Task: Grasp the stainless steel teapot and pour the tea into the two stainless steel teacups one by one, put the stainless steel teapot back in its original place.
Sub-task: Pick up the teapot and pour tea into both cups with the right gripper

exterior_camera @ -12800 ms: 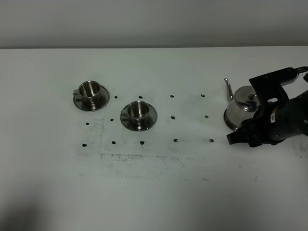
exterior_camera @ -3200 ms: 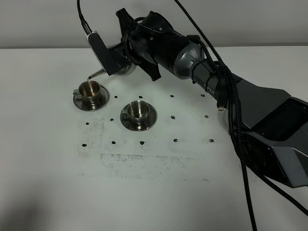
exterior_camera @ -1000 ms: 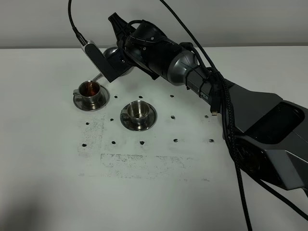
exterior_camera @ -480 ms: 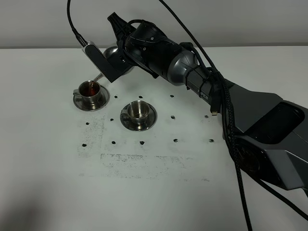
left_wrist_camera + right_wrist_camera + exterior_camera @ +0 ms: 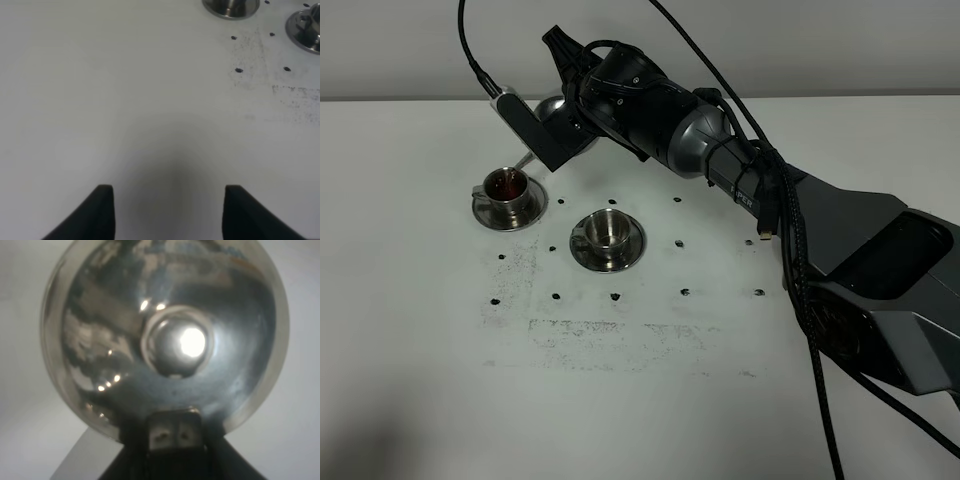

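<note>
My right gripper (image 5: 578,125) reaches across to the far left, shut on the stainless steel teapot (image 5: 556,108) and holding it in the air. The thin spout (image 5: 525,158) points down just behind the left teacup (image 5: 507,188), which holds dark reddish-brown tea and stands on its saucer. No stream is visible. The second teacup (image 5: 607,230) looks empty on its saucer. The right wrist view is filled by the teapot's domed lid and knob (image 5: 180,342). My left gripper (image 5: 167,212) is open and empty over bare table. The round steel plate is hidden behind the right arm.
The white table (image 5: 650,380) carries small black dots and a scuffed grey patch. My right arm (image 5: 840,230) and its cables span the right half of the table. Edges of both saucers (image 5: 231,6) (image 5: 305,27) show in the left wrist view.
The stream seen 3.2 s ago has stopped and the left cup now holds tea. The teapot has tipped back slightly. Almost nothing has moved in the last second.
</note>
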